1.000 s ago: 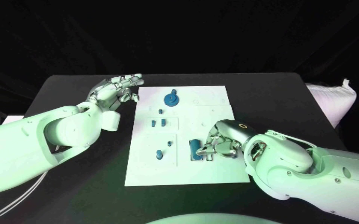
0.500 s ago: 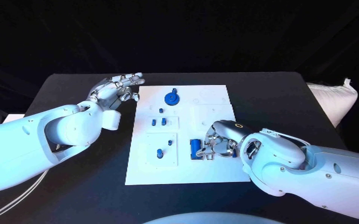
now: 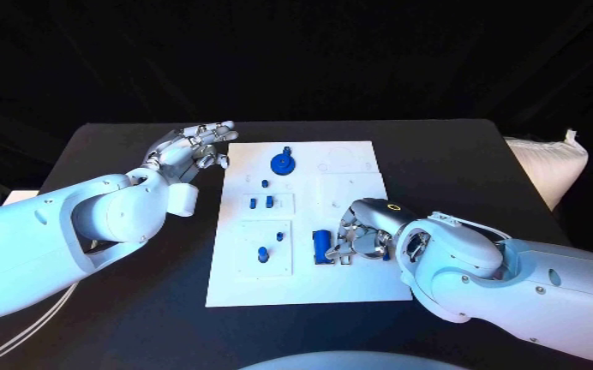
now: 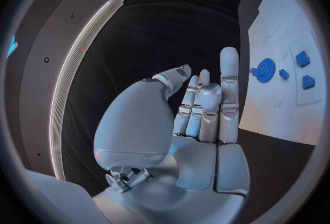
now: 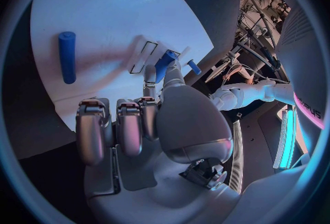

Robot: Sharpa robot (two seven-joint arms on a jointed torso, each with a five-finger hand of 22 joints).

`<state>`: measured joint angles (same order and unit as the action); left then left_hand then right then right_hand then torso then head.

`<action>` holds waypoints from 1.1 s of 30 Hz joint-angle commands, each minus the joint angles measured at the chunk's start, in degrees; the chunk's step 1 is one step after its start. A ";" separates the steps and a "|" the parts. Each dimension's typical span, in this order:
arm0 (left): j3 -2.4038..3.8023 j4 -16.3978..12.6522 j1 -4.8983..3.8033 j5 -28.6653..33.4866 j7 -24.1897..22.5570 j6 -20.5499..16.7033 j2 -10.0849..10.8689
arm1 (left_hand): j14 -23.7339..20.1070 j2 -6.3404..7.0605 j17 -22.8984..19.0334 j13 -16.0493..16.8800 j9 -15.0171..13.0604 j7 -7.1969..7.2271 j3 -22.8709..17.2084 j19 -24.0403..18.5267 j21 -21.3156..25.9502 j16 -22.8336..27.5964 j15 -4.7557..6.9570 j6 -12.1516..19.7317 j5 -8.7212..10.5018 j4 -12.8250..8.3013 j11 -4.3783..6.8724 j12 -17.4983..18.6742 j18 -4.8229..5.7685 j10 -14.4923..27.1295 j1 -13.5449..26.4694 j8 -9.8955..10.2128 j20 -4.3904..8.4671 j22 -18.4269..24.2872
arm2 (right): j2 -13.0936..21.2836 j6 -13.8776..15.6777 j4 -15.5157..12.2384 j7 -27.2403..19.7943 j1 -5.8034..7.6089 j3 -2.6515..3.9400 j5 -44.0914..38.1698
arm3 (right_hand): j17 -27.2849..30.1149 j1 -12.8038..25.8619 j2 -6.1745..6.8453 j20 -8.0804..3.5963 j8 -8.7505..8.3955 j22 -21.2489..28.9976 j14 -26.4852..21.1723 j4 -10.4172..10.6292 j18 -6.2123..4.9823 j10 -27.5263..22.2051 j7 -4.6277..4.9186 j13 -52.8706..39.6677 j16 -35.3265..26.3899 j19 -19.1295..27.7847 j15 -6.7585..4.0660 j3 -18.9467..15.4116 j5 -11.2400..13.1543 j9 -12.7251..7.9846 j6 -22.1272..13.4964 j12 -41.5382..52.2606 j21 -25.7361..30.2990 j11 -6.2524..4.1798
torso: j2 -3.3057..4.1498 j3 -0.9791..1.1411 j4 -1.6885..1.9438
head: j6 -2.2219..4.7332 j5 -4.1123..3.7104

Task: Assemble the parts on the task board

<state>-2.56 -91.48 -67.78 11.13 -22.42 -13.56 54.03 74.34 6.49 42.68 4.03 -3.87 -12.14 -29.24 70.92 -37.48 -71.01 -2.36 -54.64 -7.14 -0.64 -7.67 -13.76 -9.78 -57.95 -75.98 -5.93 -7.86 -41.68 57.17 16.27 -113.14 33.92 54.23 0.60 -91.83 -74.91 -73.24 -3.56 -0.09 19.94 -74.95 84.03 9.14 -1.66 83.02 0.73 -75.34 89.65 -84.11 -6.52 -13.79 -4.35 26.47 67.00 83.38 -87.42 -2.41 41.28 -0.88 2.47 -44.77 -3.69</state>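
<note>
Seemingly right hand (image 3: pixel 362 237) touches blue part (image 3: pixel 322 244) (board's (image 3: pixel 352 289) near edge).

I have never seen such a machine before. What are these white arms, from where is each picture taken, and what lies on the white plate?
This is a robot with two white arms, each ending in a silver robot hand. The head view looks down from the robot's head at a black table. The two round pictures come from cameras at the wrists, behind each hand.

The white plate is the task board. Small blue parts sit on it: a round gear-like piece at the far end and a blue peg nearer.

The left robot hand hovers beside the board, fingers apart, holding nothing. The right robot hand rests over the board, fingers curled next to the peg; whether it grips it I cannot tell.
</note>
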 commanded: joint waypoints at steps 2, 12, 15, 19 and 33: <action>0.02 -0.03 -0.02 -0.37 -0.18 1.12 -0.07 | -0.45 0.11 -0.06 -0.02 -0.02 0.02 0.40 -0.45 0.29 -0.33 -0.02 0.43 0.01 -0.07 -0.08 -0.19 -0.65 0.32 0.46 -0.38 0.07 0.07 | 1.05 3.02 -0.62 -1.01 -0.08 -0.03 0.37 | -13.94 -0.59 -0.95 -0.27 -1.07 -11.37 5.73 0.46 0.64 4.73 0.58 -10.25 -0.31 -4.22 0.09 -0.54 -1.19 -0.32 -1.84 -1.12 0.46 -0.47 | 0.01 0.04 0.04 | 0.08 -0.06; 0.00 -0.20 -0.02 -0.68 0.00 1.07 0.03 | -0.50 0.00 -0.13 -0.03 -0.02 0.00 0.35 -0.48 0.30 -0.36 -0.03 0.53 -0.01 -0.14 -0.10 -0.35 -0.66 0.52 0.43 -0.45 0.05 0.08 | 8.92 3.03 -2.96 -3.94 1.83 -0.03 8.03 | -13.85 -4.53 -2.08 1.82 -8.76 -10.85 5.71 -0.81 0.49 3.64 3.68 -9.16 -0.37 -3.90 2.37 1.92 -10.68 -4.30 -6.73 -3.57 0.97 2.18 | 0.00 -0.12 -0.12 | 0.44 -0.73; 0.00 -0.24 -0.02 -0.70 0.00 1.08 0.04 | -0.50 0.00 -0.13 -0.03 -0.02 0.00 0.35 -0.48 0.30 -0.36 -0.03 0.53 -0.01 -0.14 -0.10 -0.35 -0.66 0.52 0.43 -0.45 0.05 0.08 | 10.92 2.51 -3.24 -2.99 2.07 -0.04 6.24 | -13.53 -6.06 -2.40 1.96 -9.50 -10.59 5.64 -1.73 0.41 3.09 3.70 -8.41 -0.56 -3.76 2.44 2.93 -10.41 -4.94 -6.33 -5.04 1.20 2.20 | 0.02 -0.02 -0.12 | 0.56 -1.02; 0.00 -0.30 -0.03 -0.72 0.00 1.10 0.05 | -0.50 0.00 -0.13 -0.03 -0.02 0.00 0.35 -0.48 0.30 -0.36 -0.03 0.53 -0.01 -0.14 -0.10 -0.35 -0.66 0.52 0.43 -0.45 0.05 0.08 | 12.77 2.38 -3.31 -2.04 2.16 -0.19 3.06 | -12.15 -8.93 -3.15 1.97 -10.53 -9.37 5.31 -3.33 0.06 1.59 3.51 -6.41 -1.41 -3.12 2.28 5.47 -8.09 -5.91 -5.53 -8.88 2.29 2.03 | -0.01 0.01 -0.17 | 0.59 -1.43; 0.00 -0.36 -0.03 -0.75 0.08 1.22 -0.08 | -0.51 -0.02 -0.14 -0.03 -0.02 -0.01 0.36 -0.49 0.30 -0.37 -0.04 0.54 -0.01 -0.14 -0.11 -0.40 -0.66 0.57 0.44 -0.48 0.05 0.08 | 14.18 0.48 -2.76 -0.48 1.53 -0.77 -1.51 | -11.01 -4.29 6.22 1.89 -14.46 -8.23 5.08 1.21 -0.23 0.44 3.38 -2.84 -2.30 -2.61 2.23 17.70 -9.65 -9.91 -1.19 -15.15 3.49 1.85 | 0.00 -0.04 -0.09 | 0.68 -1.81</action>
<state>-2.58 -91.67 -67.78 10.73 -22.13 -13.48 54.04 74.34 6.49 42.60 4.03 -3.87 -12.14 -29.08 70.92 -37.48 -71.01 -2.36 -54.64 -7.14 -0.81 -7.86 -13.98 -9.78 -57.75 -75.99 -6.20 -7.86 -41.68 71.39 18.51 -115.99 32.49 55.91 -0.13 -90.66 -74.93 -78.75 1.64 1.67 5.67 -74.92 83.92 9.94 -1.68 83.37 4.10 -77.49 87.55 -84.00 -4.18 3.83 -14.37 16.60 65.50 76.46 -84.31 -0.49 41.26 -0.88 2.31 -44.08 -5.42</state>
